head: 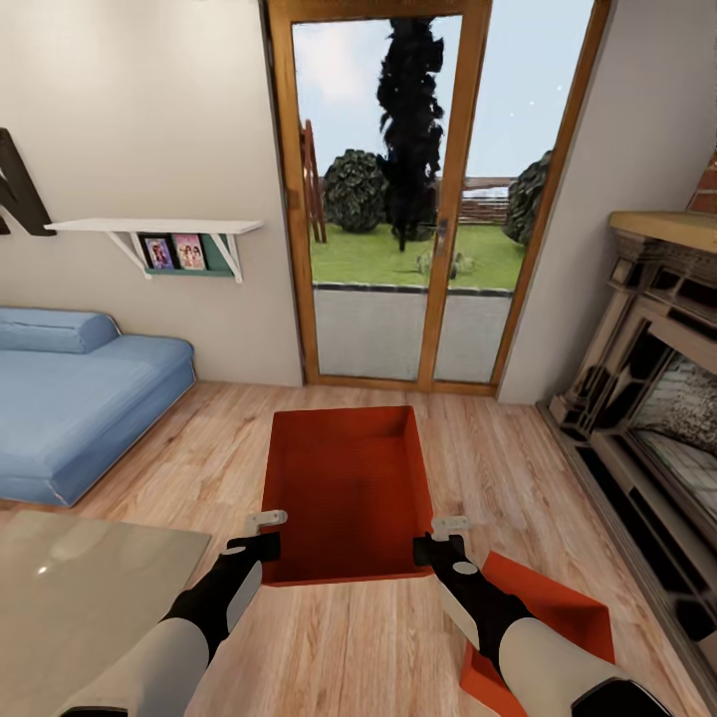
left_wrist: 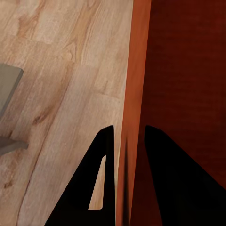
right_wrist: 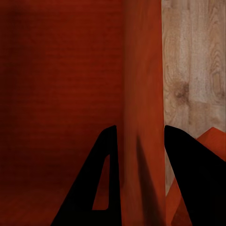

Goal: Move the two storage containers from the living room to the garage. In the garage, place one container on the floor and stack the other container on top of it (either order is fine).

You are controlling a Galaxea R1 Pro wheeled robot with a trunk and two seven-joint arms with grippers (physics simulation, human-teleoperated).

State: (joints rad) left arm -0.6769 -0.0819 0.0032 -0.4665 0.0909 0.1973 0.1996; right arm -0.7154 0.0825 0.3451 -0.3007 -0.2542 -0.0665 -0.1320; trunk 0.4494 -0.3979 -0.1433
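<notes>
- here, an open storage container (head: 344, 488) is seen in front of the glass doors (head: 398, 199), over the wood-plank floor (head: 199, 438); its inside is bare.
- a second storage container (head: 553, 612) lies on the floor just beside the first, partly hidden by the right arm.
- a blue sofa (head: 80, 398) and a fireplace (head: 647, 378) flank the first container.
- the left gripper (head: 265, 533) and right gripper (head: 446, 536) are each closed over a side wall of the first container, one finger (left_wrist: 181, 188) inside, one outside.
</notes>
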